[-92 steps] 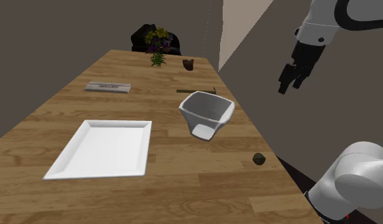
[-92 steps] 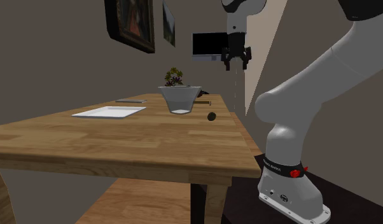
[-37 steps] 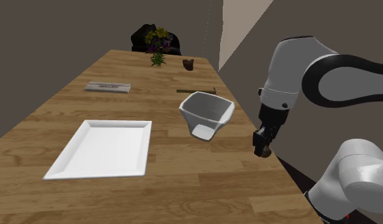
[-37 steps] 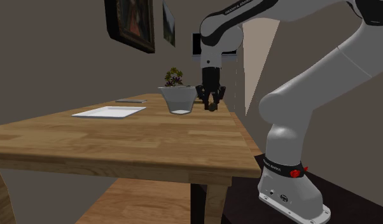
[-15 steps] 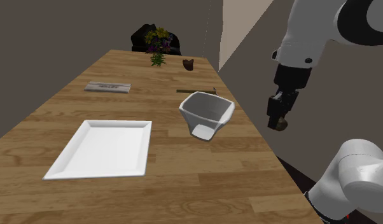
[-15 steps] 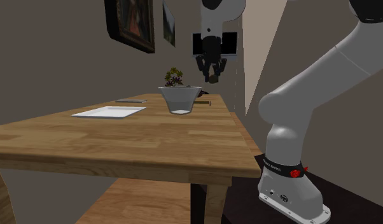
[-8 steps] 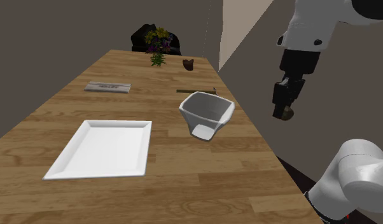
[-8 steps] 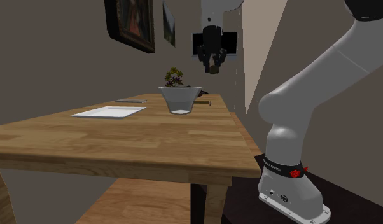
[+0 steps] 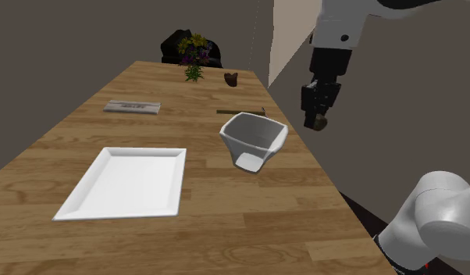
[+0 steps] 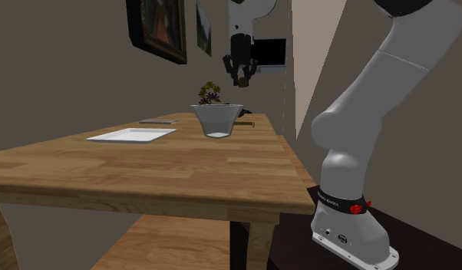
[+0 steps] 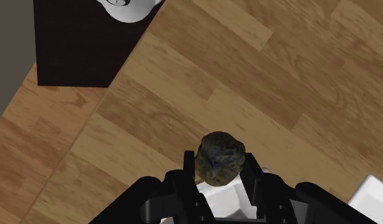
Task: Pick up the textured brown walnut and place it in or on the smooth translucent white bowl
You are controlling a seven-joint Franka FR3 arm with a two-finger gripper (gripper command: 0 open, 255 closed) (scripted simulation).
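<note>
Now the pincer (image 9: pixel 315 119), clamped on the dark walnut (image 9: pixel 322 123), has shifted up and left in the shoulder view. It hangs high over the worktop (image 9: pixel 147 86), just right of the white bowl (image 9: pixel 253 139).

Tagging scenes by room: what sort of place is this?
Probably a dining room: a long wooden table, set with a white rectangular plate and a flower bunch, and framed pictures on the wall.

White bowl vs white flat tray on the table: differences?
The white square-rimmed bowl is deep with flared walls; the white rectangular tray is flat with a low rim. The tray covers more of the wooden table than the bowl. Both are white, empty and upright.
</note>
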